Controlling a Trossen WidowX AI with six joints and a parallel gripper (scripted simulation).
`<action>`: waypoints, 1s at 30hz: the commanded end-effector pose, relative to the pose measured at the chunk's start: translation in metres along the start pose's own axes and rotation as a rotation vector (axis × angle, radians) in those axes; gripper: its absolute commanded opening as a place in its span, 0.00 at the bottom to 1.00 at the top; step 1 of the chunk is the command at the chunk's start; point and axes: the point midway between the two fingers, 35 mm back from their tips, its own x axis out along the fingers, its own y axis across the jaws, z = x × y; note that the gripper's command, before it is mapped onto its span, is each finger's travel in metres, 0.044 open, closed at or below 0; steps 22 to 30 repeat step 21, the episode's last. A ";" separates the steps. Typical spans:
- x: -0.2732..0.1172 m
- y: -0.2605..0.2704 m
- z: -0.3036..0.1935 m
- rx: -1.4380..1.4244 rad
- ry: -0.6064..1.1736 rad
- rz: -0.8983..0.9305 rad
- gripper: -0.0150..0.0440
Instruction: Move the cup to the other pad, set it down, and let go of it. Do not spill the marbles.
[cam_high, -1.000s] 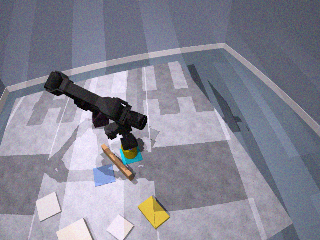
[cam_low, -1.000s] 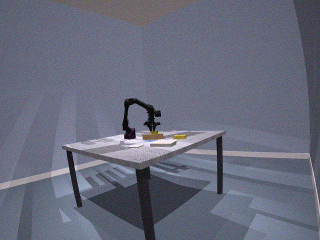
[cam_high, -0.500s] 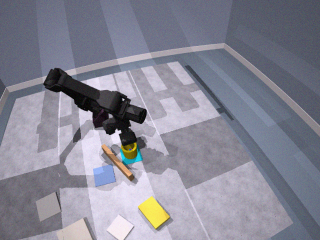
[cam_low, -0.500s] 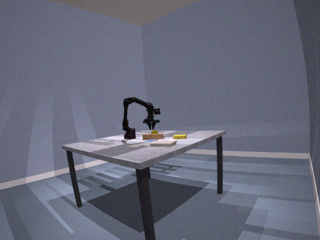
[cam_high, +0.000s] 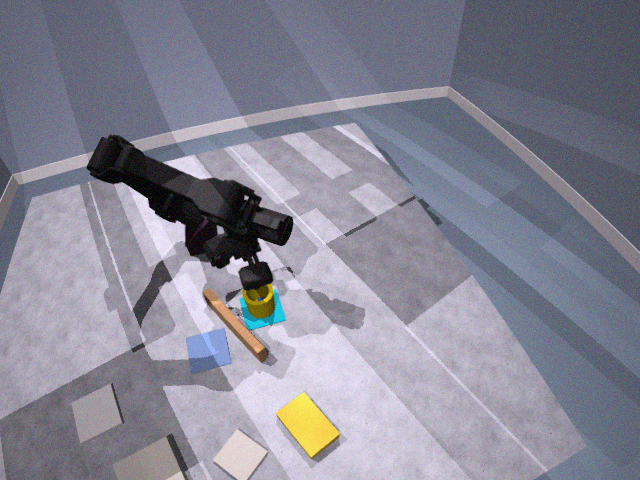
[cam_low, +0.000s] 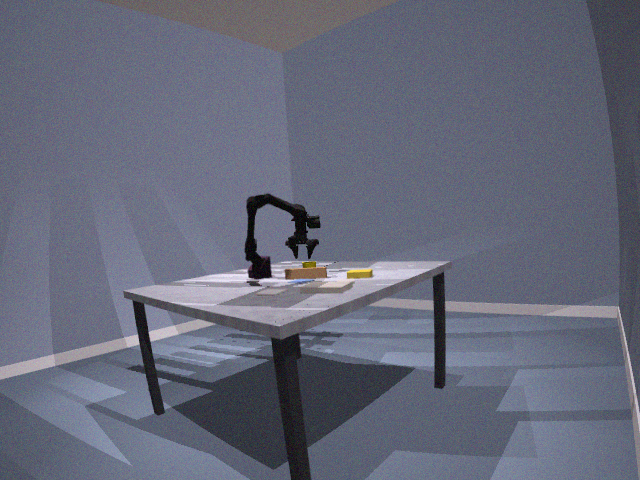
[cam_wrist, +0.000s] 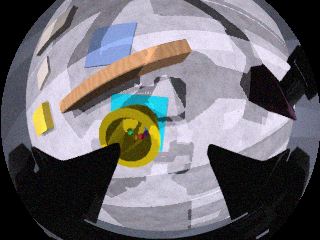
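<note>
The yellow cup (cam_high: 260, 308) (cam_low: 309, 264) (cam_wrist: 134, 163) stands upright on the cyan pad (cam_high: 279, 311) (cam_wrist: 162, 104). Several small marbles (cam_wrist: 140, 136) lie inside it, green, red and purple among them; none shows outside. The blue pad (cam_high: 207, 350) (cam_low: 302, 281) (cam_wrist: 111, 45) is bare, on the other side of a wooden bar. My gripper (cam_high: 256, 283) (cam_low: 302, 258) (cam_wrist: 164, 150) is open and empty, with its fingertips above the cup's rim. In the wrist view the cup sits toward the left finger. Its far finger is hidden in the top view.
The wooden bar (cam_high: 235, 324) (cam_low: 306, 273) (cam_wrist: 125, 70) lies between the two pads. A yellow block (cam_high: 308, 424) (cam_low: 359, 273) (cam_wrist: 43, 119) and beige slabs (cam_high: 97, 412) (cam_high: 240, 454) lie farther off. The arm's base (cam_high: 200, 238) (cam_low: 260, 267) (cam_wrist: 270, 92) stands behind.
</note>
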 end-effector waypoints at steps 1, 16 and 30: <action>-0.012 0.002 -0.002 0.010 0.011 0.007 1.00; -0.063 -0.004 0.000 0.019 0.021 0.011 1.00; -0.058 -0.005 0.000 0.007 0.009 0.006 1.00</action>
